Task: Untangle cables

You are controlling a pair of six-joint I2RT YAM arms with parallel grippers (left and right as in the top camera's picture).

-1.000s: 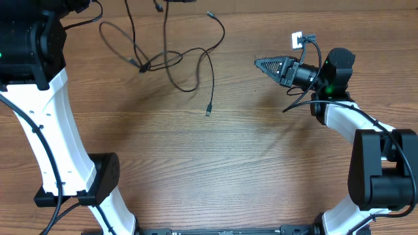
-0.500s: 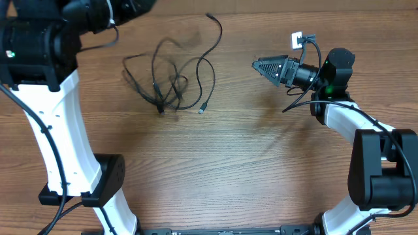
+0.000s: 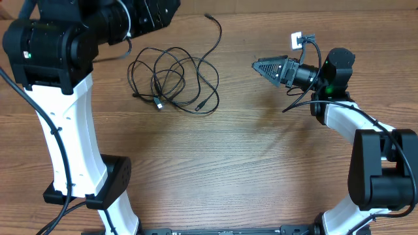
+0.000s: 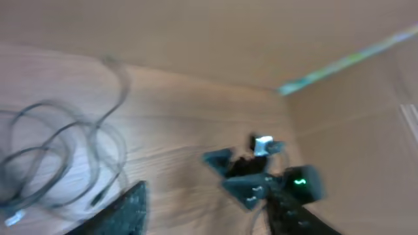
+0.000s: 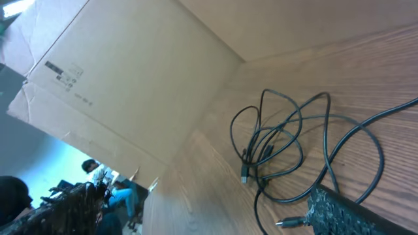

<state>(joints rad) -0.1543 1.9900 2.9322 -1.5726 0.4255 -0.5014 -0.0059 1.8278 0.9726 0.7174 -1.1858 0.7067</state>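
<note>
The cables (image 3: pixel 171 82) lie as one heap of thin black loops on the wooden table, left of centre, with one end trailing to a plug (image 3: pixel 209 14) at the far edge. They also show in the right wrist view (image 5: pixel 264 153) and, blurred, in the left wrist view (image 4: pixel 65 150). My left gripper (image 3: pixel 158 10) hangs over the far edge above the heap, open and empty; only one finger (image 4: pixel 124 209) shows. My right gripper (image 3: pixel 256 64) is open, to the right of the heap and pointing at it, its fingers (image 5: pixel 333 212) wide apart with nothing between them.
A small white connector (image 3: pixel 297 40) is fixed on the right gripper. A cardboard box (image 5: pixel 130 78) stands beyond the table's far side. The left arm's white base column (image 3: pixel 65 130) stands on the left, the right arm's (image 3: pixel 379 170) on the right.
The cables, stretched out towards the far edge a second ago, have dropped and gathered into a heap nearer the middle. The left arm has swung right. The right arm has stayed put.
</note>
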